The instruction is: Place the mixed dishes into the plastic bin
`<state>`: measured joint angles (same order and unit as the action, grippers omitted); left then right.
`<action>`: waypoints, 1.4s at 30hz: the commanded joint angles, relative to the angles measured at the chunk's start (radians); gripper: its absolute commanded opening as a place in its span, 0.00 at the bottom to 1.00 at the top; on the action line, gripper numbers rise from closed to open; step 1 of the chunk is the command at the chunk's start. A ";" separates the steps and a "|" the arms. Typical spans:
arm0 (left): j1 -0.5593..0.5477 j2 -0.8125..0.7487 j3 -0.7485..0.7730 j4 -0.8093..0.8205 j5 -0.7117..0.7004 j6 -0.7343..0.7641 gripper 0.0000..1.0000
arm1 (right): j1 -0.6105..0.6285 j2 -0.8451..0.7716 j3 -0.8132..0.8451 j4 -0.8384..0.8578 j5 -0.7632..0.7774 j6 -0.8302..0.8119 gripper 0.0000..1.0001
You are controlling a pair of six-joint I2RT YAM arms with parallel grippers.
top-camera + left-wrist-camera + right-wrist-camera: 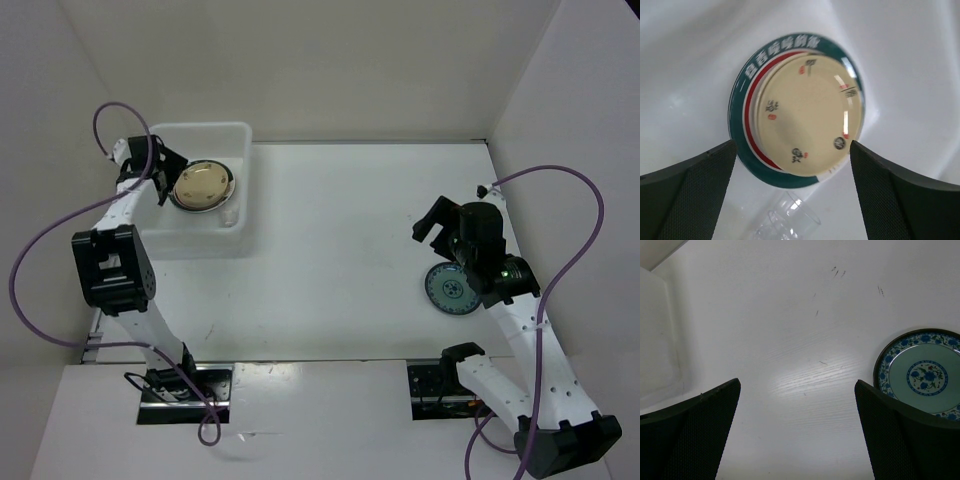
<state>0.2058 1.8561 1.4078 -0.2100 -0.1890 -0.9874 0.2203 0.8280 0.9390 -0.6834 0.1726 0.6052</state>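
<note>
The left gripper [166, 172] hangs wide open, empty, over the cream plate [204, 184] in the bin [244, 215]. The right gripper [797, 384], open and empty, is by the teal plate [450, 290] on the bench [340, 250].

The round cream plate [802, 115] bears small dark and red marks near its edge. The round white plate [737, 130] under it has a dark teal rim band with pale characters and a red ring inside. The small round teal plate [924, 375] has a dark edge, blue flowers on a white band and a blue floral centre.
</note>
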 commanded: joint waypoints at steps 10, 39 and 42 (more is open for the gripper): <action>-0.382 -0.481 -0.177 0.073 0.374 0.130 1.00 | 0.021 -0.018 -0.008 0.012 0.047 0.019 1.00; -1.119 0.293 -0.178 0.767 0.316 -0.379 1.00 | -0.091 0.076 0.075 -0.030 0.281 0.125 1.00; -1.142 0.376 -0.084 0.790 0.307 -0.401 0.98 | -0.091 0.076 0.093 -0.030 0.306 0.125 1.00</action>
<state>-0.9131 2.1605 1.2579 0.5144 0.1329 -1.3254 0.1364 0.9154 0.9691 -0.7212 0.4168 0.7174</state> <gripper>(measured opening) 0.987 0.999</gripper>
